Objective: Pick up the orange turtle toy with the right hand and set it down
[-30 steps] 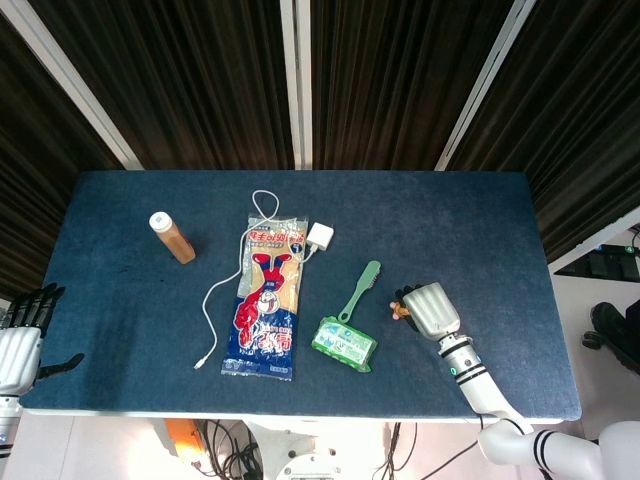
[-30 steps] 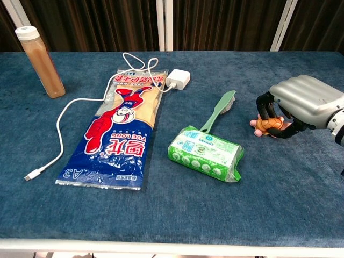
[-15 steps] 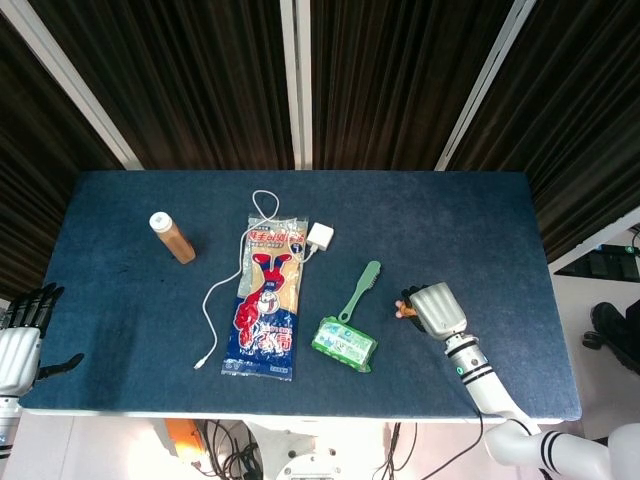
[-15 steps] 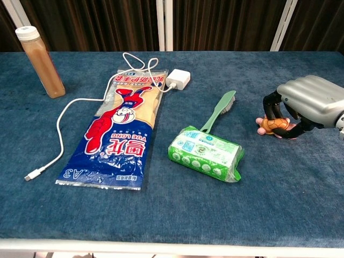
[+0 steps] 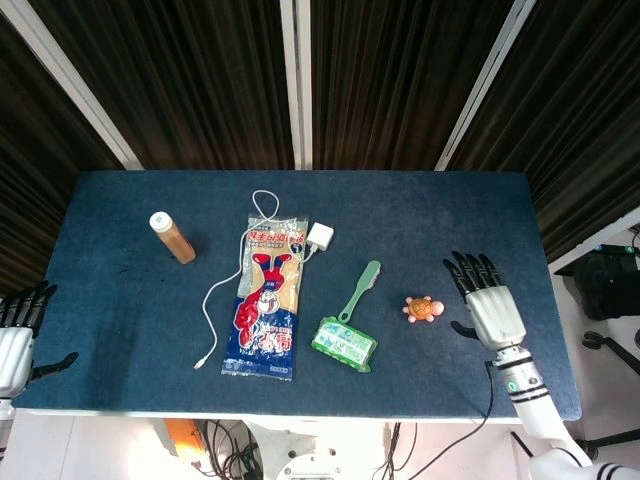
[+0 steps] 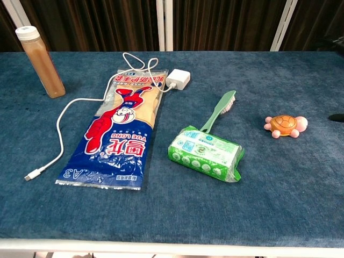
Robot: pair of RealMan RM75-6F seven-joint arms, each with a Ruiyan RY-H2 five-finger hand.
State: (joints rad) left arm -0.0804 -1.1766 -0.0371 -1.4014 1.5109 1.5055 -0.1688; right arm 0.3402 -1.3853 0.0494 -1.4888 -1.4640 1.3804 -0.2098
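The orange turtle toy [image 5: 423,309] [image 6: 285,126] sits on the blue table, right of the green brush, with nothing touching it. My right hand [image 5: 488,306] hovers a short way to the turtle's right, fingers spread and empty; in the chest view only a dark fingertip [image 6: 337,117] shows at the right edge. My left hand [image 5: 17,343] stays off the table's left edge, fingers apart and holding nothing.
A green brush [image 5: 359,290] and a green packet [image 5: 344,343] lie left of the turtle. Farther left are a long printed bag [image 5: 267,300], a white charger with cable [image 5: 320,237] and a brown bottle [image 5: 172,238]. The table's right edge [image 5: 556,300] is near my right hand.
My right hand has let go of the turtle, opened its fingers and drawn back to the right. The turtle now rests alone on the table.
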